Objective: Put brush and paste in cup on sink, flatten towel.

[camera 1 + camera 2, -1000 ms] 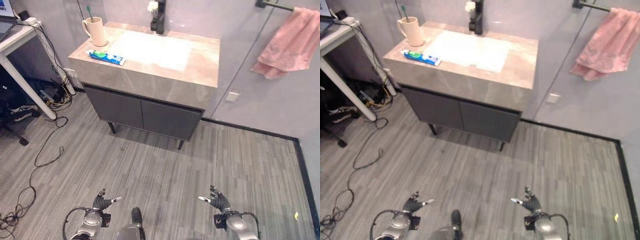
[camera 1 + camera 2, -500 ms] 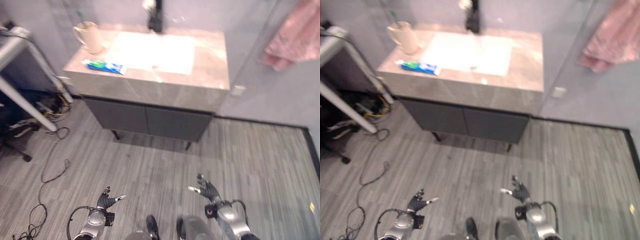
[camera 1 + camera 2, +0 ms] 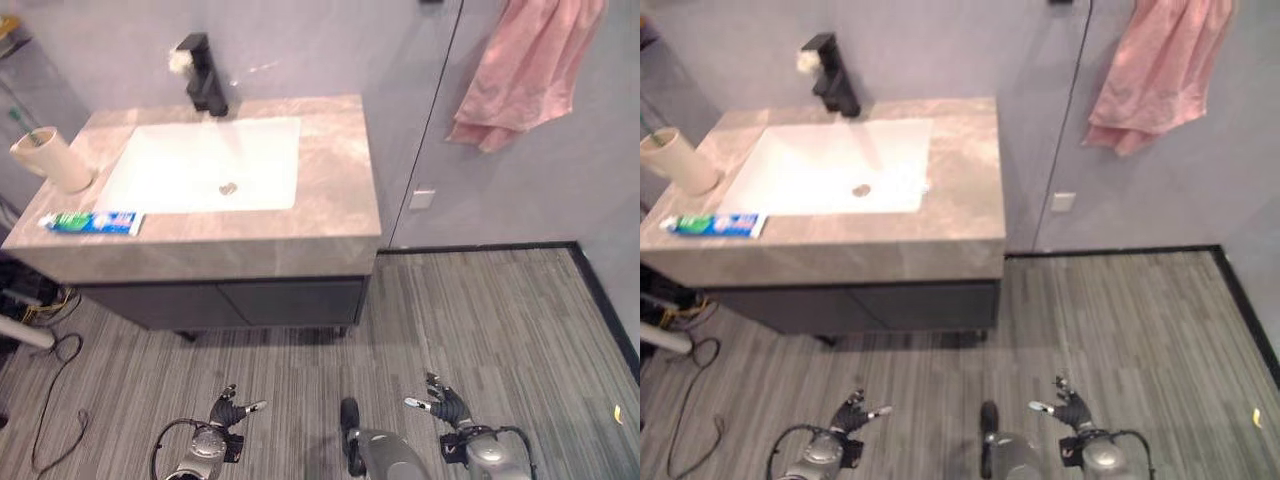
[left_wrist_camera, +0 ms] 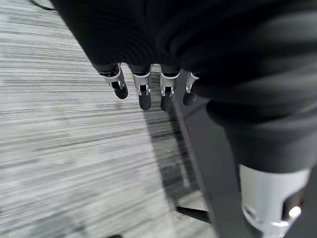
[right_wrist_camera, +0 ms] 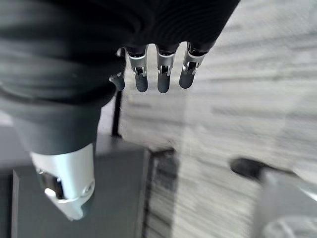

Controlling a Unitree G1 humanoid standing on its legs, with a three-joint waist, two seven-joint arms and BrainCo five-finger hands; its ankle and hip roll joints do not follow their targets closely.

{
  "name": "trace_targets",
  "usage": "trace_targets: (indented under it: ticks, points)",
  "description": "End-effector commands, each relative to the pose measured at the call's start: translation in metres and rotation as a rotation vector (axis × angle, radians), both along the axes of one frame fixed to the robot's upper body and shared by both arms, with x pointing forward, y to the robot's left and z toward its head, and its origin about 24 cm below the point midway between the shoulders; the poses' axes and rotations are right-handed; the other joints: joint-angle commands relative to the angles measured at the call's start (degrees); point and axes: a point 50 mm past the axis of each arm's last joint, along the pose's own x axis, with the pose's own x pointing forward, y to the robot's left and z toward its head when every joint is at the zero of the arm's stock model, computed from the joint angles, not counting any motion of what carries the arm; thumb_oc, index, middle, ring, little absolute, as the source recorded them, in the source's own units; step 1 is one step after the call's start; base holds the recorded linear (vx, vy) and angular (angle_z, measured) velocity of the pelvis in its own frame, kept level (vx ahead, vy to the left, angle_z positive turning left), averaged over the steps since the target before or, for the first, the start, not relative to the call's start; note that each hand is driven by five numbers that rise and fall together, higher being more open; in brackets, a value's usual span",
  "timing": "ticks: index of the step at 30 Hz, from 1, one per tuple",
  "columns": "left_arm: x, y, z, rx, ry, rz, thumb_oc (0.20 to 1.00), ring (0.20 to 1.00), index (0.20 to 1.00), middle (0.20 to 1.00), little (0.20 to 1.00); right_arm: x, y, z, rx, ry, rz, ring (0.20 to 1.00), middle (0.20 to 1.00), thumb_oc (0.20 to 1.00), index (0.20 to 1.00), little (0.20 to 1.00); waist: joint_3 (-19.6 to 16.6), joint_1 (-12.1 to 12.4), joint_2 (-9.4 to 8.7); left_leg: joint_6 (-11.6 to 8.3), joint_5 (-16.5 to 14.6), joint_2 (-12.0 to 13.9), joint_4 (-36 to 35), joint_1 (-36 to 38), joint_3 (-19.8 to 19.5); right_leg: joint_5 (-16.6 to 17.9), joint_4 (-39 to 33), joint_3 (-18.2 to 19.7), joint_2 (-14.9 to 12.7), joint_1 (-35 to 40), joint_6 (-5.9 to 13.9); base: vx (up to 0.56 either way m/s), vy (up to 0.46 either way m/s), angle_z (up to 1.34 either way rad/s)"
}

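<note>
Nearest, low over the grey plank floor (image 3: pixel 480 330), the left hand (image 3: pixel 229 412) and right hand (image 3: pixel 447 407) hang with fingers loose and straight, holding nothing. Beyond them stands the vanity (image 3: pixel 230 300) with its stone worktop (image 3: pixel 340 180) and white basin (image 3: pixel 205 165). The paste (image 3: pixel 92 222) lies flat along the worktop's front edge near its left corner. Behind it, at the left edge, the cup (image 3: pixel 52 160) stands upright with the brush (image 3: pixel 18 122) in it. A black tap (image 3: pixel 205 80) rises at the back edge. The pink towel (image 3: pixel 525 65) hangs bunched on the wall, right of the vanity.
</note>
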Motion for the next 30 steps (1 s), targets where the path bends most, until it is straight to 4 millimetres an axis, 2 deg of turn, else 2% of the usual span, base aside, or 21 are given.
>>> trace_targets:
  ticks: [1,3,4,6,9,10,13,14,16,17,18,19,20,22,23,25,26,27,28,29,30]
  points:
    - [0.017,0.013,0.011,0.037,-0.057,-0.006,1.000,1.000,1.000,1.000,1.000,0.018,0.005,0.014,-0.031,-0.098,0.061,1.000,1.000,1.000,1.000,1.000,2.4,-0.2,-1.10,2.50,8.0,-6.1,7.2,-3.1,-0.1,-0.3,1.9,4.0,-0.2,-1.3,3.54,0.27,-0.134,-0.43]
    - [0.023,0.014,0.015,0.044,-0.077,-0.002,1.000,1.000,1.000,1.000,1.000,0.020,0.002,0.015,-0.090,-0.098,0.080,1.000,1.000,1.000,1.000,1.000,3.7,1.0,-2.99,3.34,7.6,-2.6,9.4,-8.7,2.8,-2.1,1.6,4.5,-1.5,1.9,2.91,0.33,-0.076,-0.34]
    - [0.024,0.015,0.015,0.055,-0.078,-0.007,1.000,1.000,1.000,1.000,1.000,0.019,0.001,0.015,-0.101,-0.093,0.075,1.000,1.000,1.000,1.000,1.000,3.7,1.1,-2.90,3.20,5.6,0.1,7.5,-10.3,4.4,-3.8,1.8,4.5,-1.9,3.5,3.62,0.34,0.041,0.07]
    - [0.023,0.018,0.015,0.079,-0.072,-0.010,1.000,1.000,1.000,1.000,1.000,0.017,-0.001,0.012,-0.114,-0.080,0.069,1.000,1.000,1.000,1.000,1.000,3.9,1.2,-3.54,3.81,4.6,2.4,3.3,-12.6,6.6,-5.5,2.9,5.4,-2.8,4.5,4.20,0.33,0.134,0.21]
    - [0.017,0.027,0.014,0.108,-0.054,0.012,1.000,1.000,1.000,1.000,1.000,0.012,-0.003,0.007,-0.170,-0.045,0.096,1.000,1.000,1.000,1.000,1.000,4.0,1.5,-3.88,2.88,9.1,6.2,-6.0,-15.0,4.4,-7.7,5.0,7.6,-3.7,5.7,4.75,0.29,0.227,-0.42]
    - [0.016,0.029,0.014,0.117,-0.056,0.026,1.000,1.000,1.000,1.000,1.000,0.011,-0.003,0.005,-0.185,-0.031,0.101,1.000,1.000,1.000,1.000,1.000,3.8,2.2,-3.31,2.50,13.7,7.6,-10.8,-15.9,1.7,-7.4,5.5,8.7,-3.5,5.3,4.82,0.27,0.292,-0.85]
    - [0.009,0.035,0.011,0.119,-0.034,0.070,1.000,1.000,1.000,1.000,1.000,0.006,-0.010,0.000,-0.224,0.010,0.101,1.000,1.000,1.000,1.000,1.000,2.5,3.2,-1.95,0.14,19.8,12.0,-19.9,-13.9,-7.4,-9.5,9.6,13.0,-5.4,5.2,6.50,0.34,0.471,-0.99]
    - [0.009,0.034,0.011,0.119,-0.034,0.070,1.000,1.000,1.000,1.000,1.000,0.006,-0.011,0.000,-0.224,0.010,0.101,1.000,1.000,1.000,1.000,1.000,2.5,3.3,-1.87,0.12,19.8,12.1,-19.9,-14.0,-7.4,-9.5,9.6,13.0,-5.3,5.1,6.46,0.25,0.441,-1.04]
    - [0.005,0.036,0.010,0.127,-0.024,0.083,1.000,1.000,1.000,1.000,1.000,0.007,-0.014,0.000,-0.249,0.023,0.113,1.000,1.000,1.000,1.000,1.000,1.7,4.0,-1.45,-0.81,19.5,11.4,-18.0,-13.6,-14.4,-9.1,10.1,15.4,-6.8,4.6,7.79,0.15,0.414,-0.58]
    - [0.003,0.036,0.009,0.118,-0.020,0.084,1.000,1.000,1.000,1.000,1.000,0.013,-0.014,0.004,-0.240,0.002,0.122,1.000,1.000,1.000,1.000,1.000,1.4,4.0,-1.70,-0.19,14.9,9.2,-14.1,-13.3,-17.1,-8.8,9.9,17.4,-7.7,4.1,8.58,0.17,0.691,-0.79]
    - [0.000,0.035,0.007,0.120,-0.008,0.055,1.000,1.000,1.000,1.000,1.000,0.009,-0.020,0.003,-0.244,0.023,0.096,1.000,1.000,1.000,1.000,1.000,0.0,3.5,-1.78,-0.48,9.9,6.6,-10.8,-13.4,-16.8,-6.5,7.8,18.2,-11.1,4.8,10.81,0.12,0.572,-0.86]
    - [0.000,0.035,0.007,0.120,-0.008,0.055,1.000,1.000,1.000,1.000,1.000,0.009,-0.020,0.003,-0.244,0.023,0.096,1.000,1.000,1.000,1.000,1.000,0.0,3.5,-1.81,-0.43,9.7,6.5,-10.6,-13.4,-16.8,-6.5,7.7,18.2,-11.2,4.8,10.87,0.13,0.616,-0.74]
    - [0.001,0.035,0.008,0.122,-0.010,0.039,1.000,1.000,1.000,1.000,1.000,0.007,-0.022,0.002,-0.247,0.033,0.086,1.000,1.000,1.000,1.000,1.000,-0.1,3.3,-1.95,-0.03,7.4,5.3,-8.7,-13.8,-15.2,-5.0,6.9,18.4,-13.4,5.4,11.96,0.05,0.463,-0.08]
    - [0.009,0.033,0.012,0.134,-0.030,-0.007,1.000,1.000,1.000,1.000,1.000,0.006,-0.025,0.002,-0.251,0.038,0.078,1.000,1.000,1.000,1.000,1.000,-0.2,2.7,-2.61,1.21,3.0,2.0,-5.9,-14.7,-13.2,1.4,4.7,19.2,-18.0,5.4,13.16,-0.03,0.725,0.17]
    - [0.020,0.034,0.018,0.166,-0.060,-0.062,1.000,1.000,1.000,1.000,1.000,0.006,-0.024,0.001,-0.269,0.047,0.080,1.000,1.000,1.000,1.000,1.000,0.1,2.7,-3.30,2.77,1.3,-1.5,-4.2,-16.0,-12.2,11.1,2.5,19.5,-22.2,4.4,12.95,-0.09,0.576,-0.07]
    - [0.026,0.041,0.024,0.186,-0.082,-0.064,1.000,1.000,1.000,1.000,1.000,0.013,-0.018,0.004,-0.270,0.021,0.101,1.000,1.000,1.000,1.000,1.000,0.7,3.0,-3.05,3.39,1.5,-2.0,-4.9,-16.1,-11.5,11.0,2.4,17.7,-22.6,3.0,11.87,-0.17,0.566,0.14]
    - [0.032,0.046,0.029,0.209,-0.102,-0.063,1.000,1.000,1.000,1.000,1.000,0.025,-0.006,0.007,-0.264,-0.009,0.147,1.000,1.000,1.000,1.000,1.000,2.2,3.9,-2.53,4.31,2.5,-2.5,-7.1,-14.8,-9.8,7.7,3.8,13.8,-20.2,1.9,10.73,-0.21,0.527,0.38]
    - [0.032,0.046,0.029,0.209,-0.102,-0.062,1.000,1.000,1.000,1.000,1.000,0.025,-0.006,0.007,-0.264,-0.010,0.148,1.000,1.000,1.000,1.000,1.000,2.1,3.9,-2.58,4.33,2.6,-2.6,-7.2,-14.9,-9.8,7.7,3.8,13.8,-20.3,1.8,10.74,-0.16,0.489,-0.06]
    - [0.029,0.048,0.027,0.216,-0.084,-0.079,1.000,1.000,1.000,1.000,1.000,0.025,-0.001,0.006,-0.257,-0.006,0.172,1.000,1.000,1.000,1.000,1.000,1.9,3.9,-2.56,4.77,3.5,-3.3,-10.3,-13.3,-8.9,5.3,5.2,13.2,-17.3,1.5,10.36,-0.03,0.437,-0.83]
    - [0.022,0.053,0.025,0.222,-0.058,-0.076,1.000,1.000,1.000,1.000,1.000,0.023,0.005,0.003,-0.257,0.004,0.215,1.000,1.000,1.000,1.000,1.000,1.6,5.3,-2.62,5.26,5.1,-4.2,-14.6,-11.0,-6.8,1.9,6.5,7.6,-14.2,2.0,10.13,-0.03,0.436,-0.75]
    - [0.022,0.054,0.025,0.222,-0.058,-0.075,1.000,1.000,1.000,1.000,1.000,0.023,0.005,0.003,-0.257,0.004,0.215,1.000,1.000,1.000,1.000,1.000,1.5,5.3,-2.64,5.27,5.3,-4.2,-14.7,-11.1,-6.8,2.0,6.5,7.6,-14.2,1.9,10.13,-0.04,0.394,-0.51]
